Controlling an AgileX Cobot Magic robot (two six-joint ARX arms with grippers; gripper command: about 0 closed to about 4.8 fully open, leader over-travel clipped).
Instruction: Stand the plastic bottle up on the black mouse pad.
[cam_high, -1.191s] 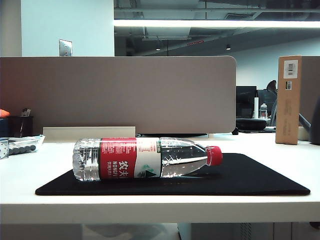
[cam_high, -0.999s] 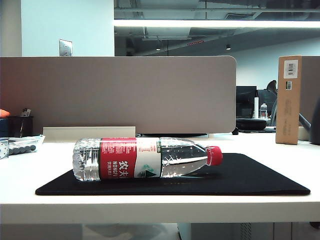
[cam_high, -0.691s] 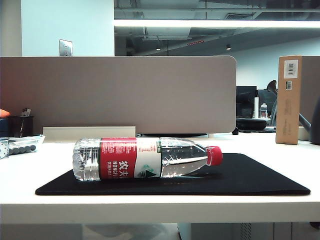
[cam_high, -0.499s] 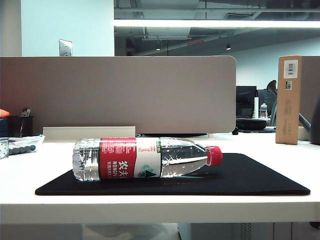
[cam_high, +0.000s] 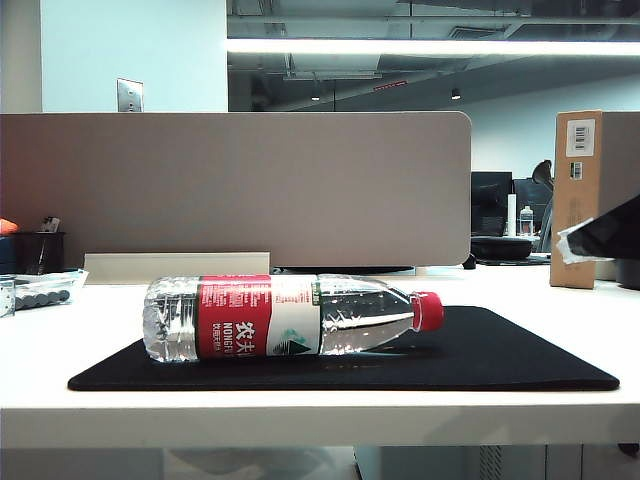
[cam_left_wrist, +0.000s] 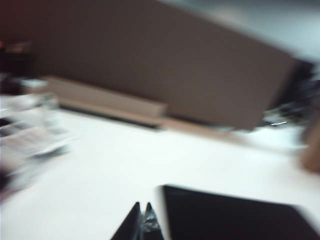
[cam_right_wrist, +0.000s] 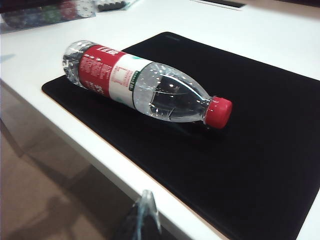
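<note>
Jaws of both the left gripper and right gripper pinched shut and empty, the bottle lies on the pad, cap toward 3 o'clock, so the approach is only beginning and opening comes next.

Plastic bottle: clear, ribbed, red cap, red-and-white label. Lying on its side on the black mouse pad, cap toward the pad's middle, base near one edge. Pad flat on the surface.
</note>
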